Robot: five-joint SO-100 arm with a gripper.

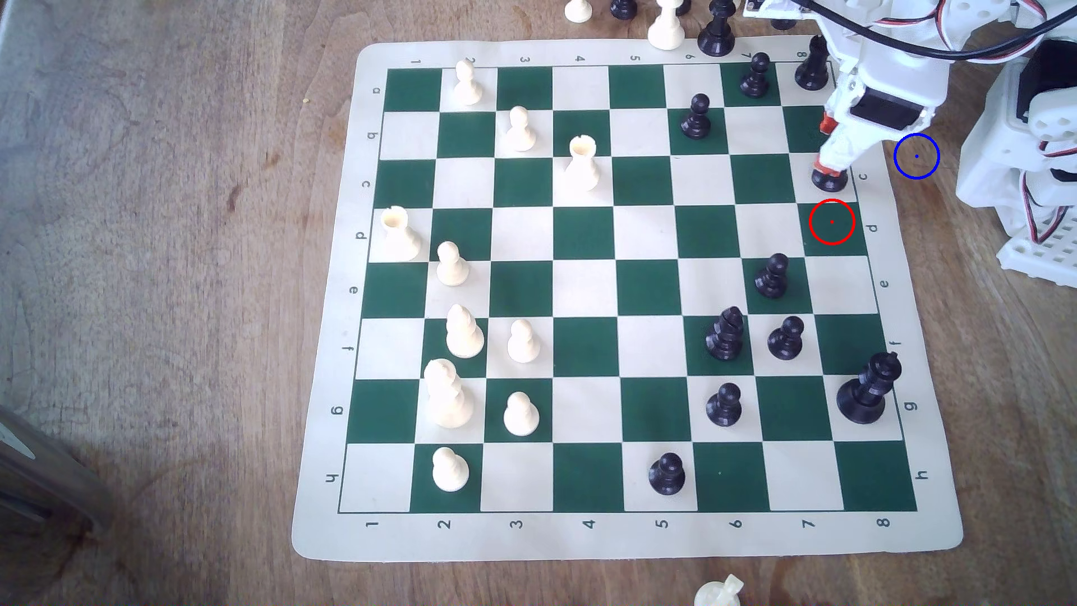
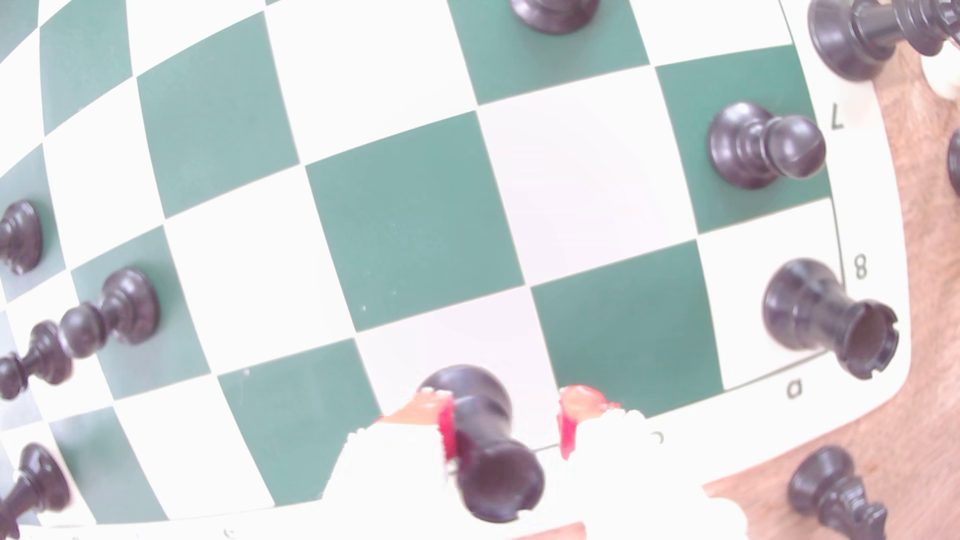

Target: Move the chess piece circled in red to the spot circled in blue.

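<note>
A black rook point(image 1: 829, 182) stands on the cream square one row up from the red ring point(image 1: 831, 221), which surrounds a bare green square at the board's right edge in the exterior view. My gripper point(image 1: 830, 169) reaches down around the piece. In the wrist view the rook point(image 2: 483, 415) sits between the red-padded fingers of the gripper point(image 2: 506, 400). One pad point(image 2: 447, 426) touches it, while the other pad point(image 2: 567, 426) stands a small gap away. The spot circled in blue point(image 1: 916, 156) is bare wood just right of the board.
A second black rook point(image 1: 812, 70) stands two squares beyond the gripper, with a black pawn point(image 1: 756, 76) beside it. The arm's white base point(image 1: 1026, 175) rises right of the blue spot. Captured pieces point(image 1: 715, 35) line the board's far edge.
</note>
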